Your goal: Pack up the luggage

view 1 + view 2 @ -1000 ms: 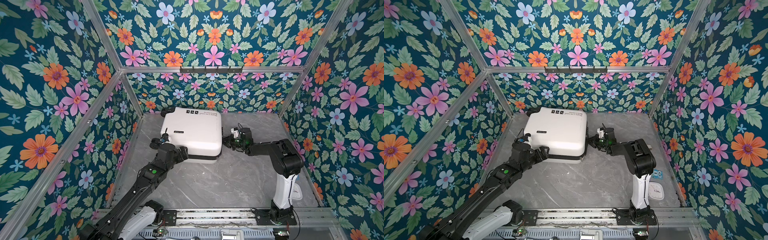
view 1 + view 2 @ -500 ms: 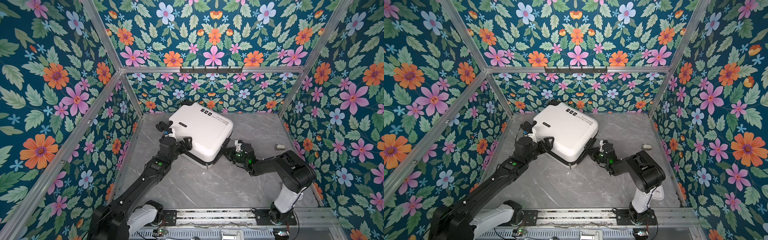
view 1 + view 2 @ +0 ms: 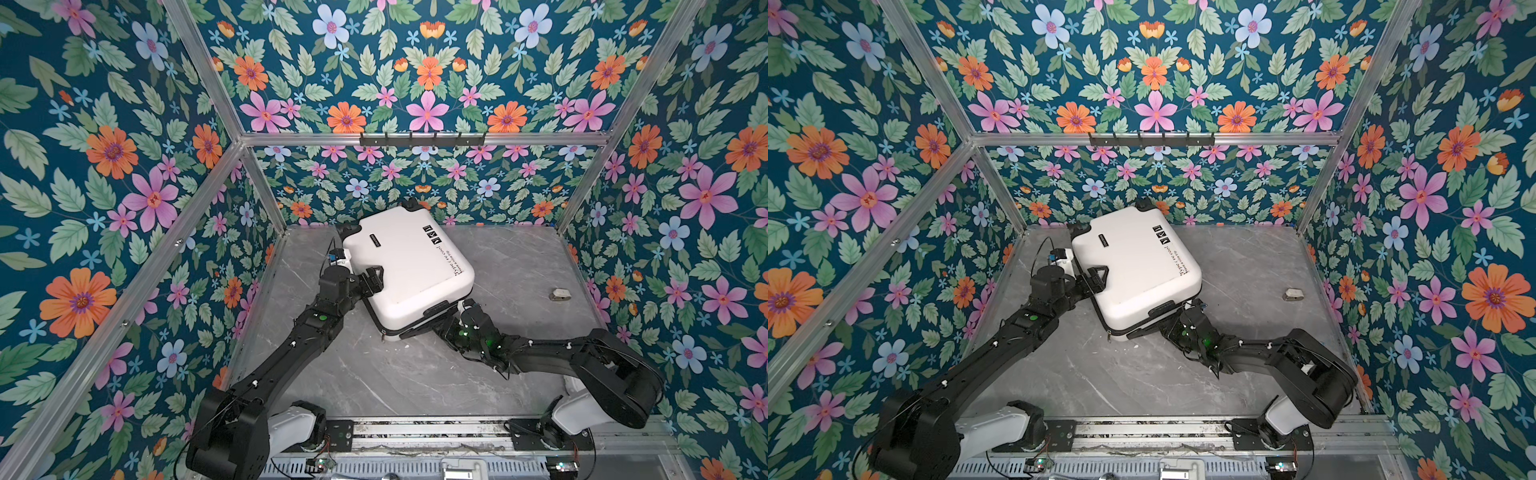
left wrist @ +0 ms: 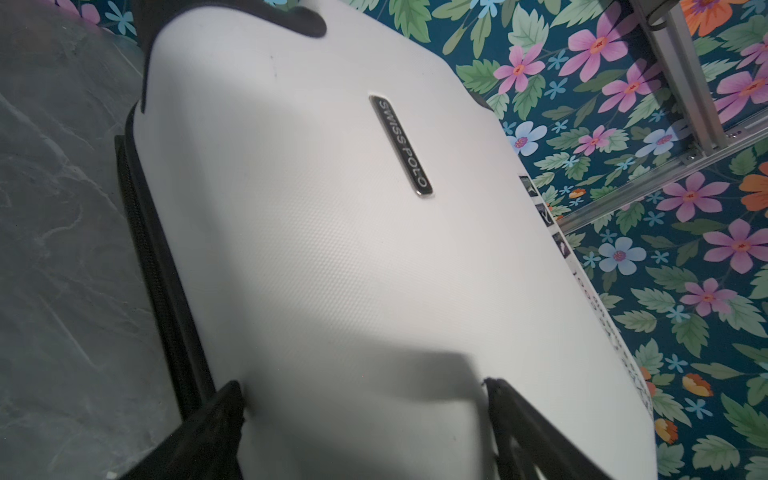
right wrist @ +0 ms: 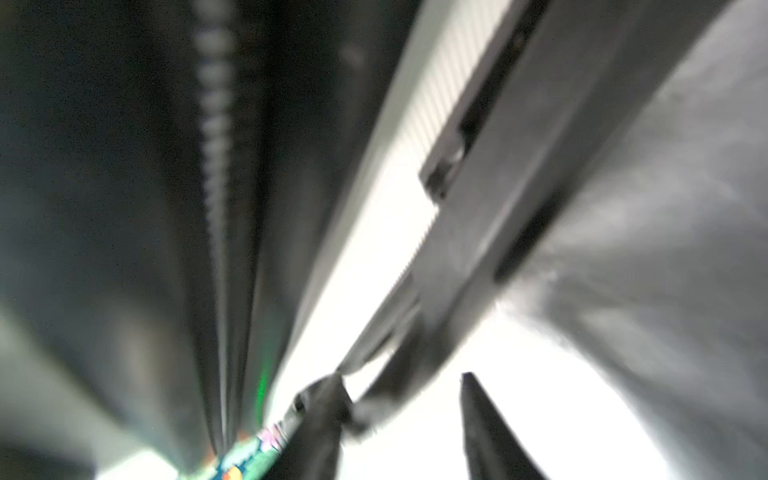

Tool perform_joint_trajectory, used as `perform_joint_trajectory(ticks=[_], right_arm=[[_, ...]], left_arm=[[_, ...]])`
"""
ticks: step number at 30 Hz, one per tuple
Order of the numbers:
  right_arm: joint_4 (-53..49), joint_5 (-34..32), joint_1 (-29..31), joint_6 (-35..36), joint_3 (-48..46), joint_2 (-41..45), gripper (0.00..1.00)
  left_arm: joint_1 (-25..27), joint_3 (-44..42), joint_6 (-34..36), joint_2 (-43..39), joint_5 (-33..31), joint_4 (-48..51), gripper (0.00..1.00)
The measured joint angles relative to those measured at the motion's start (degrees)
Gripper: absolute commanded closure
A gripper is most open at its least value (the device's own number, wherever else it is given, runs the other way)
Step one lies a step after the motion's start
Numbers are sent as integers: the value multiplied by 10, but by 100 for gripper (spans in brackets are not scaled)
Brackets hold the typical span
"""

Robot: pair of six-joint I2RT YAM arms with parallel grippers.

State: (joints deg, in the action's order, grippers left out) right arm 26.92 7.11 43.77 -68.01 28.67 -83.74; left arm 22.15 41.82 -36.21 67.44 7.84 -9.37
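The luggage is a closed white hard-shell suitcase lying skewed on the grey table, one corner toward the front. My left gripper stands open at its left edge, fingers spread against the white shell; in the left wrist view the shell fills the space between them. My right gripper sits low at the suitcase's near edge beside the black handle. In the right wrist view its jaws stand apart. A blurred grey tab lies by one fingertip; contact is unclear.
A small pale object lies on the table near the right wall. A black hook rail runs along the back wall. Floral walls close in on three sides.
The suitcase has turned clockwise and slid a little to the right. My right gripper moved from its right side round to its near edge and opened. My left gripper stayed wide at the left edge.
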Motion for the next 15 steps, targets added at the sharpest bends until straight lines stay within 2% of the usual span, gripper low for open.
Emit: perform_joint_trajectory(ticks=[4, 9, 12, 15], right_arm=[[-101, -2, 3, 50, -1, 86, 28], [-284, -59, -15, 132, 24, 262, 15], [-351, -57, -93, 180, 47, 349, 14], [-400, -16, -204, 215, 79, 372, 14]], left_arm=[[-16, -5, 6, 0, 27, -7, 9], [-36, -9, 8, 2, 55, -17, 9], [-49, -9, 8, 1, 73, -17, 9], [-67, -10, 8, -18, 75, 0, 9]])
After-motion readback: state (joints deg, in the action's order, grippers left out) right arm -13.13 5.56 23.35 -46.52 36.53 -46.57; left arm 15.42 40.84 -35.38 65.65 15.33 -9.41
